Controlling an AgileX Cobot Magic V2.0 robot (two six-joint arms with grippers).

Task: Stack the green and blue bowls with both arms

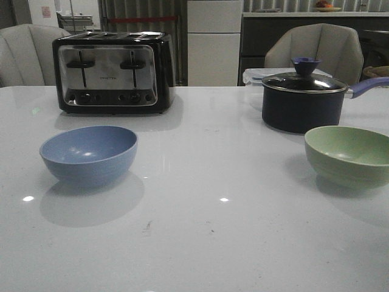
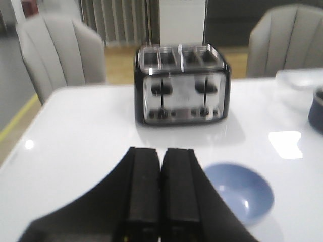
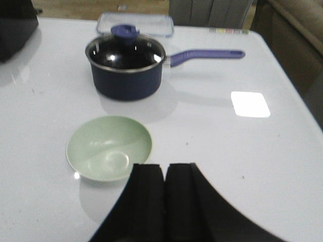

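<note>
The dusty blue bowl (image 1: 89, 153) stands upright and empty on the white table at the left. The pale green bowl (image 1: 349, 154) stands upright and empty at the right, cut by the frame's edge. Neither arm shows in the front view. In the left wrist view my left gripper (image 2: 161, 151) is shut and empty, held above the table, with the blue bowl (image 2: 239, 191) beside its fingers. In the right wrist view my right gripper (image 3: 165, 167) is shut and empty, above the table, with the green bowl (image 3: 109, 147) just beside its fingertips.
A black and chrome toaster (image 1: 113, 72) stands at the back left behind the blue bowl. A dark saucepan (image 1: 303, 100) with a blue-knobbed glass lid and blue handle stands behind the green bowl, a clear plastic container (image 1: 255, 76) behind it. Chairs stand beyond the table's far edge.
</note>
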